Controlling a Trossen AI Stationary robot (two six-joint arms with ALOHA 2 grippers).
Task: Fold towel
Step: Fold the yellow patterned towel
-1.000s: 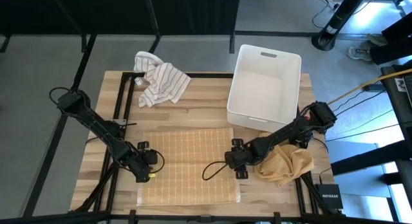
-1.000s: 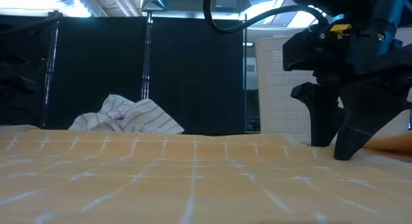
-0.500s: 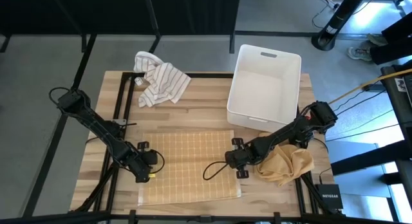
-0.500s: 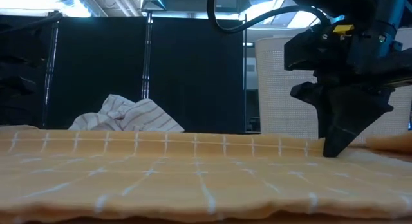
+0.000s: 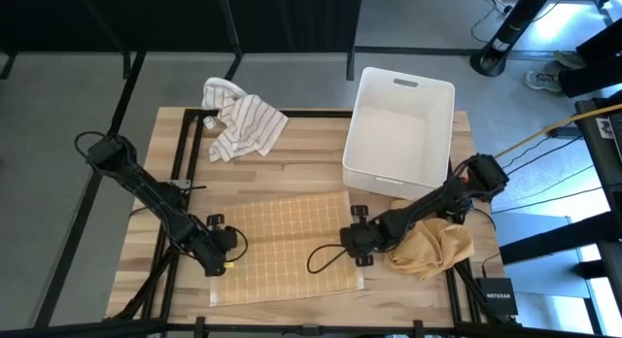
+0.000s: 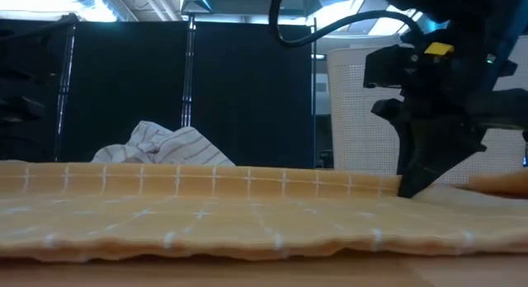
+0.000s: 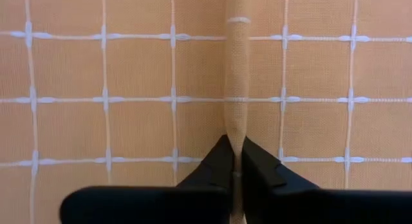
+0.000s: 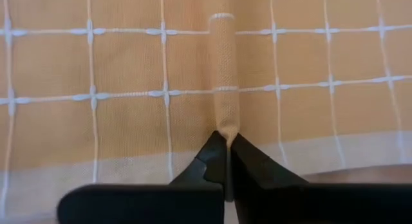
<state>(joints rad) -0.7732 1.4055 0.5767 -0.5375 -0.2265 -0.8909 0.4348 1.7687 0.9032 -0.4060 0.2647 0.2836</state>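
An orange towel (image 5: 282, 249) with a white grid pattern lies spread flat on the front half of a wooden table (image 5: 301, 158). The left gripper (image 5: 229, 243) sits at the towel's left edge, its fingers (image 7: 222, 165) pressed together on a pinched ridge of the cloth. The right gripper (image 5: 352, 247) sits at the towel's right edge, pinching a small ridge of fabric the same way. A white plastic bin (image 5: 400, 132) stands at the back right of the table. A crumpled white striped cloth (image 5: 240, 120) lies at the back left. A bunched tan cloth (image 5: 434, 246) lies beside the right arm, near the front right corner
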